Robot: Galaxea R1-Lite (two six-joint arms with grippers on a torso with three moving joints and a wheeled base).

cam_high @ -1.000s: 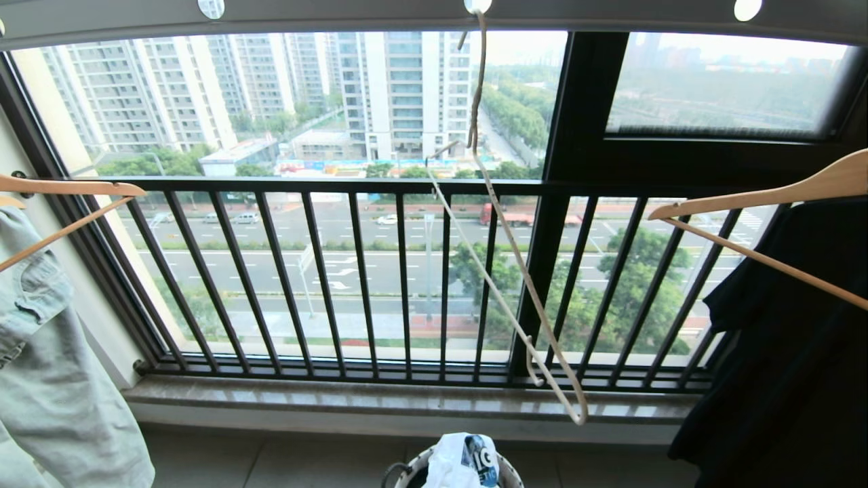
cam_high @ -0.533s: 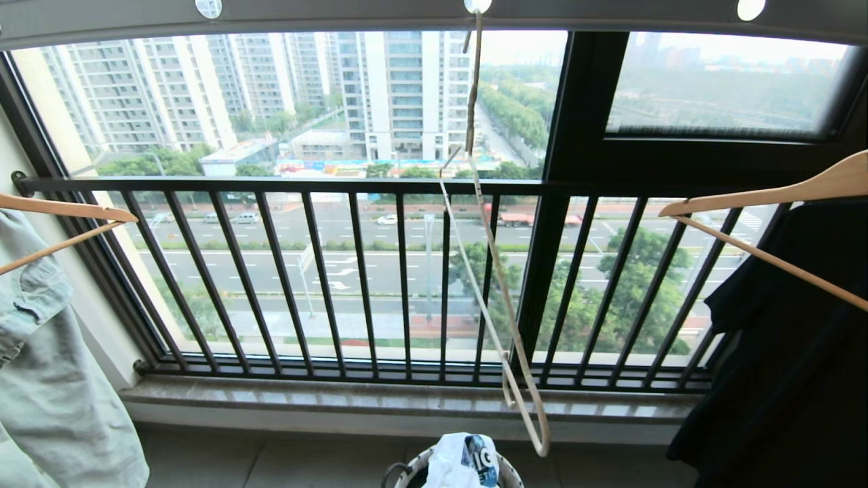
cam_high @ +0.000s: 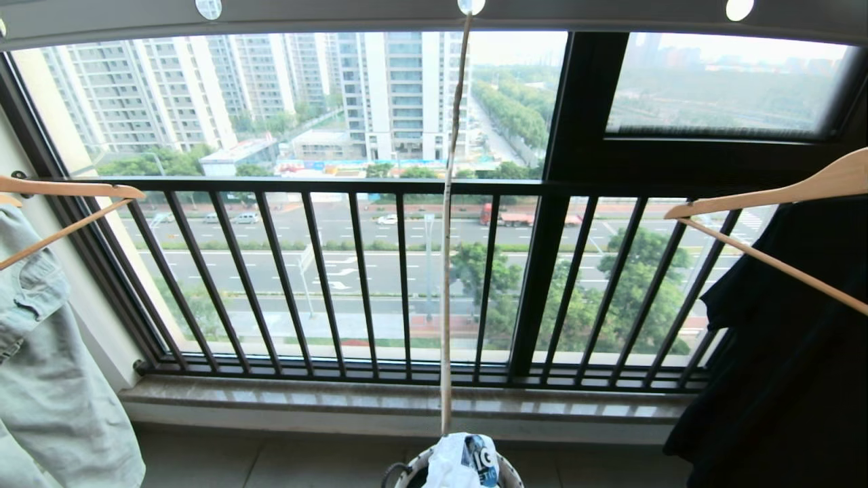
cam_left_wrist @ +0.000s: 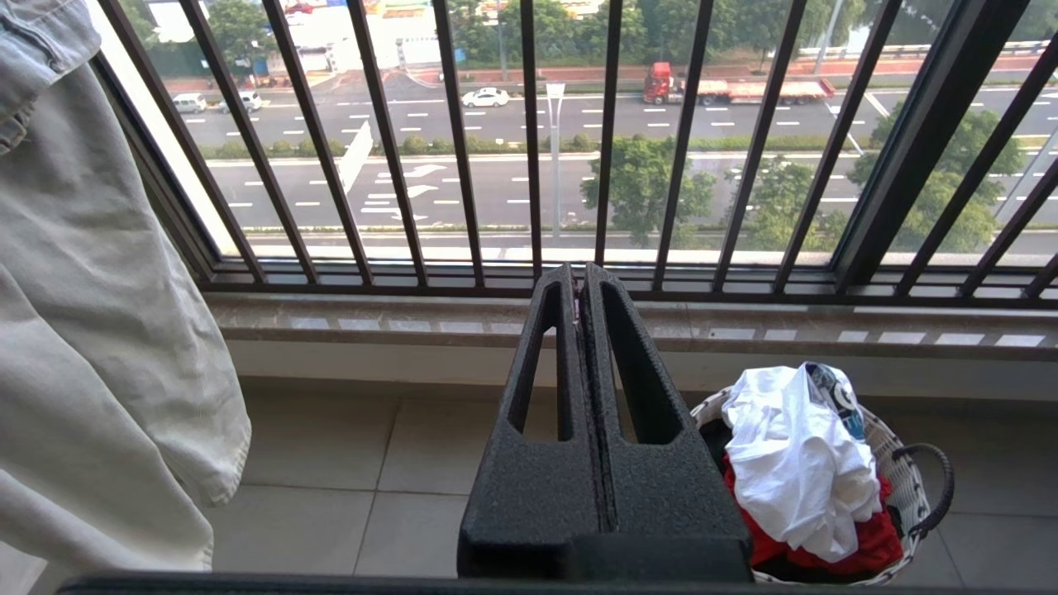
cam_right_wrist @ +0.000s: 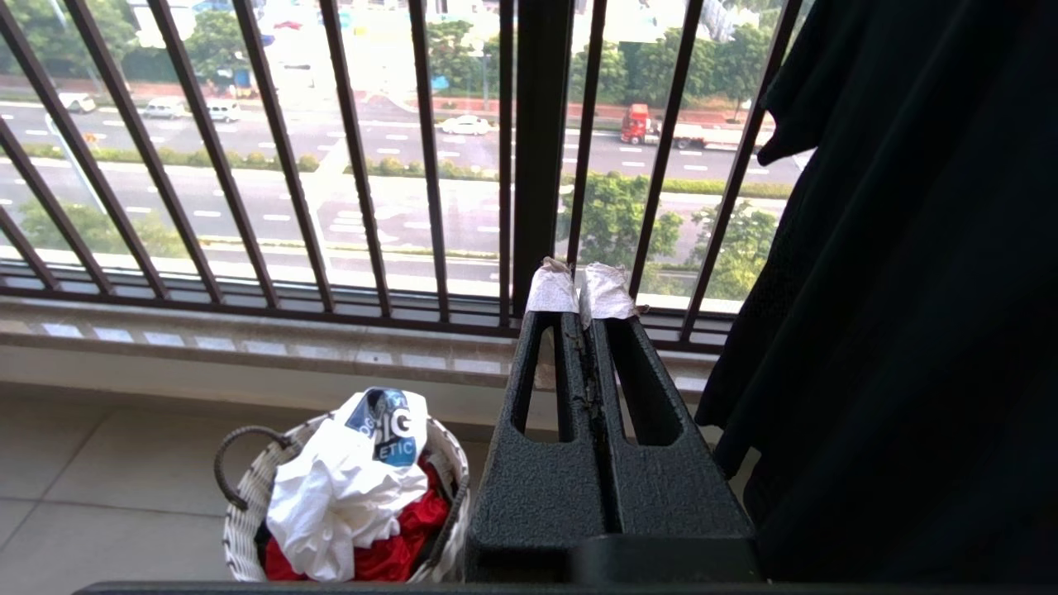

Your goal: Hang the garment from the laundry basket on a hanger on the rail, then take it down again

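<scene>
A: Where's the garment?
B: In the laundry basket on the floor, below the hanger (seen edge-on), which hangs from the rail.
A: And beside it?
B: Denim garment left, black garment right.

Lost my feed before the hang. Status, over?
Left tool and right tool shut, empty. T-shirt in basket. Wire hanger bare on rail. Nothing blocking.

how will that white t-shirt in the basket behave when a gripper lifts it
The white T-shirt lies crumpled in soft folds, so it is probably floppy and will droop and unfold when lifted. It looks thin, so likely light. It sits on red cloth in the basket, which might drag up with it.
</scene>
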